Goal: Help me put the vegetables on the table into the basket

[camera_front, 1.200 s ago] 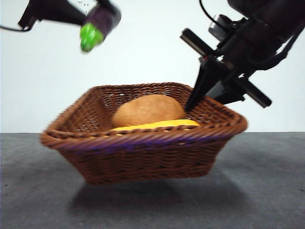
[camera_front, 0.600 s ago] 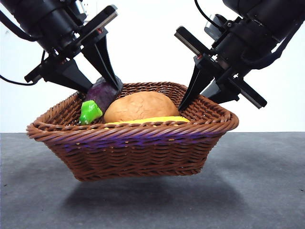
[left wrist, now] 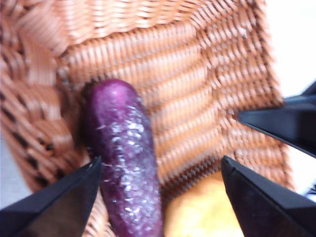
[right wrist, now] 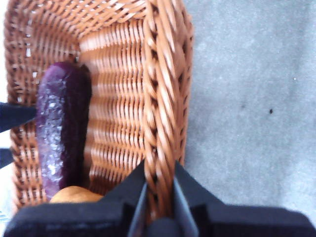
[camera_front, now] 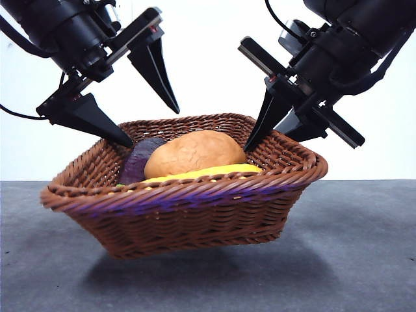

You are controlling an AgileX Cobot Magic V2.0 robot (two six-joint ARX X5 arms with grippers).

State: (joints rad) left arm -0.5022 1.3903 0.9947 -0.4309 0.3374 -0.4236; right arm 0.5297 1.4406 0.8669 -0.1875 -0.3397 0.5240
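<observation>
The brown wicker basket [camera_front: 188,218] hangs tilted just above the table [camera_front: 364,253], its right side higher. My right gripper [camera_front: 255,140] is shut on the basket's rim [right wrist: 160,74], as the right wrist view [right wrist: 159,182] shows. Inside lie the purple eggplant [camera_front: 138,162], the brown potato [camera_front: 194,151] and the yellow vegetable [camera_front: 211,171]. My left gripper [camera_front: 153,127] stands open over the basket's left half, its jaws on either side of the eggplant [left wrist: 123,158] without touching it. The eggplant's green cap is hidden.
Grey table surface [right wrist: 247,98] lies beside and under the basket, with the basket's shadow [camera_front: 195,273] on it. The right arm's black jaw [left wrist: 281,123] shows at the edge of the left wrist view. A white wall stands behind.
My left gripper came down with the eggplant and opened; the eggplant now lies loose in the basket, lower than before. The basket swayed a little in the right gripper.
</observation>
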